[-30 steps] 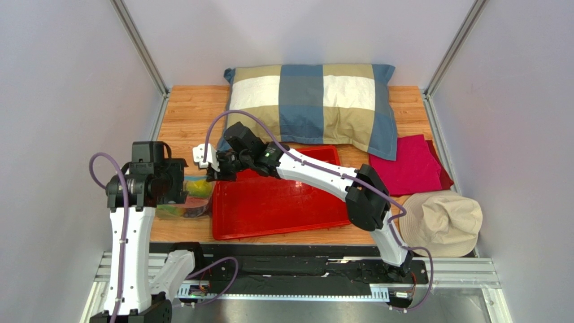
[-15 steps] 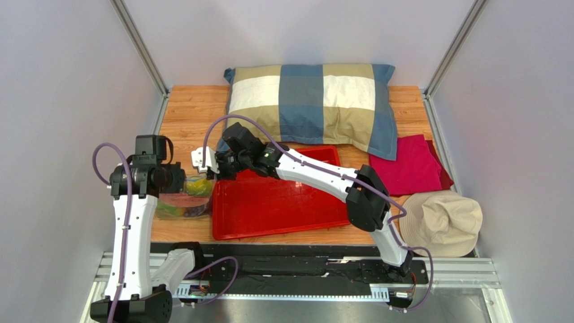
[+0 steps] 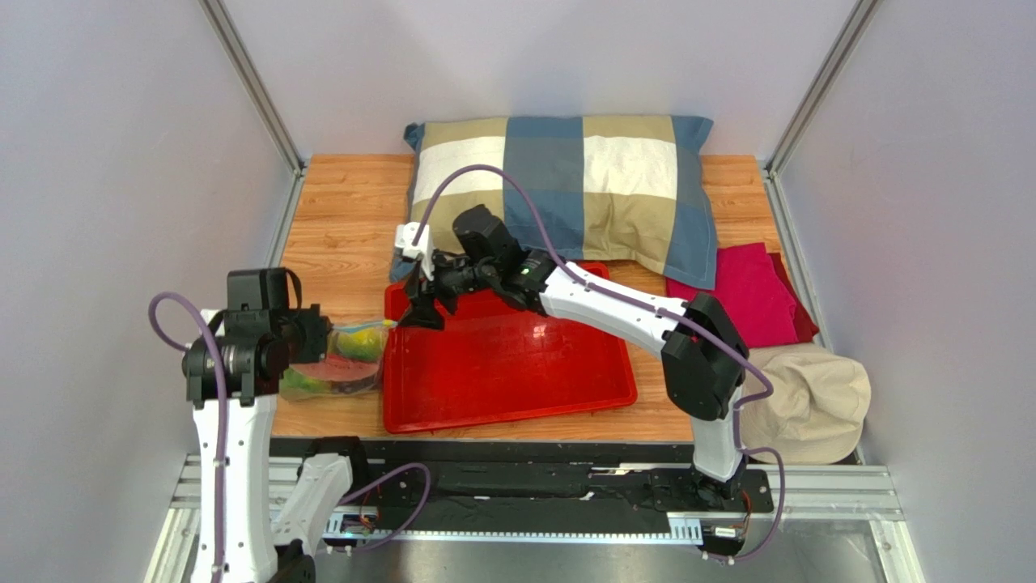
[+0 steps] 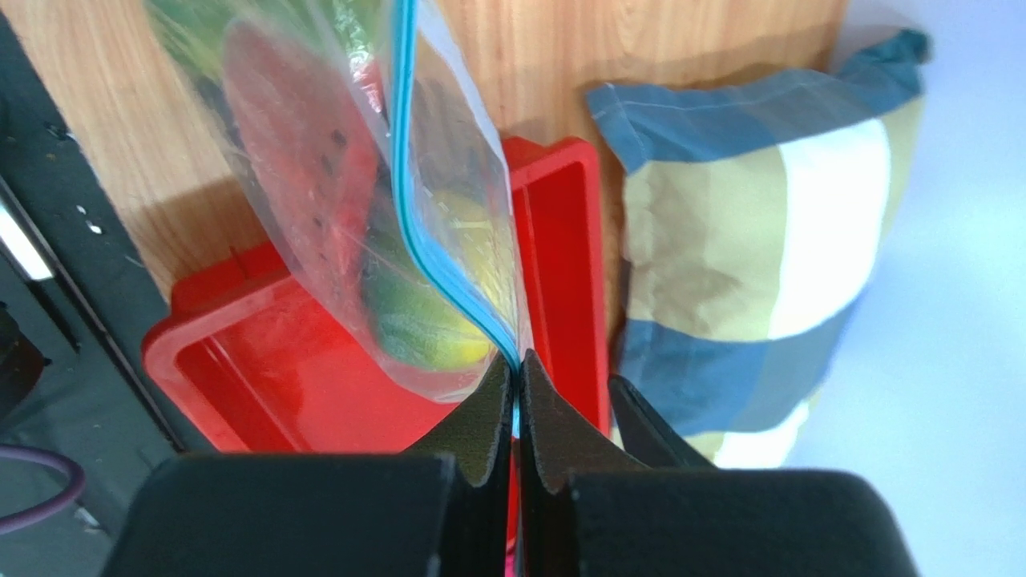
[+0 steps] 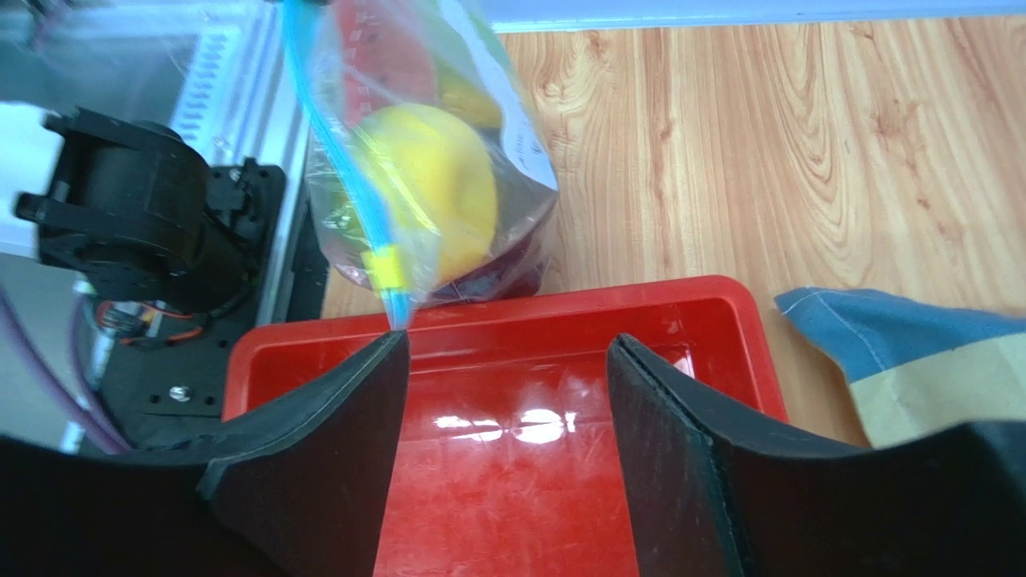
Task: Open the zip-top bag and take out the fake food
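Left gripper (image 4: 516, 370) is pressed together on the blue zip strip of the bag (image 3: 344, 361), which sits at the left of the table (image 3: 347, 201), just beside the tray (image 3: 511, 417). The food (image 5: 441, 198) is inside, with a yellow fruit and a red slice visible through the film. Right gripper (image 5: 506, 349) is spread wide and empty over the tray's far-left corner, one finger just beside the bag's zip end, contact not determinable; pillow (image 3: 572, 182) lies behind the tray.
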Controlling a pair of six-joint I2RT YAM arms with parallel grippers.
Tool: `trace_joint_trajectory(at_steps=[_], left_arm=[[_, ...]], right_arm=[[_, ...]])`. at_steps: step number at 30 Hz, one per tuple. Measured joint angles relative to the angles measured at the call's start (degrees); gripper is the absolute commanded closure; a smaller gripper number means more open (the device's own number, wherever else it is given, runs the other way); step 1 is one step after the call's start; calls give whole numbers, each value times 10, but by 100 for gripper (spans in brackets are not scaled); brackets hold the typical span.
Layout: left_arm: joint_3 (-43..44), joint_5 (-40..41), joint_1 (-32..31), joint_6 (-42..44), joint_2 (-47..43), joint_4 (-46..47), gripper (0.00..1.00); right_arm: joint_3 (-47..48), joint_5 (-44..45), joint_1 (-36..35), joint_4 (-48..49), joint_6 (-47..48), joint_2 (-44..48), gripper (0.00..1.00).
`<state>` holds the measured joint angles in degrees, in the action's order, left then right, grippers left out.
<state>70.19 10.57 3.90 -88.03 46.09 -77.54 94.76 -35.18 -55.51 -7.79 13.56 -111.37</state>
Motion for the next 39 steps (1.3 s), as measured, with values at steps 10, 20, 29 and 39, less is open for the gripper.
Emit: trace_joint_trajectory(at_steps=[10, 20, 29, 39], left_arm=[[-37, -37, 0, -53, -104, -24, 100], [-23, -32, 1, -60, -76, -24, 100], [-23, -32, 1, -60, -71, -24, 100], [-22, -37, 2, -15, -59, -23, 100]], right_arm=[[-96, -90, 8, 164, -134, 13, 45], [-163, -110, -1, 332, -235, 13, 50], [-172, -104, -2, 377, -254, -4, 66], [-162, -95, -2, 378, -247, -19, 93]])
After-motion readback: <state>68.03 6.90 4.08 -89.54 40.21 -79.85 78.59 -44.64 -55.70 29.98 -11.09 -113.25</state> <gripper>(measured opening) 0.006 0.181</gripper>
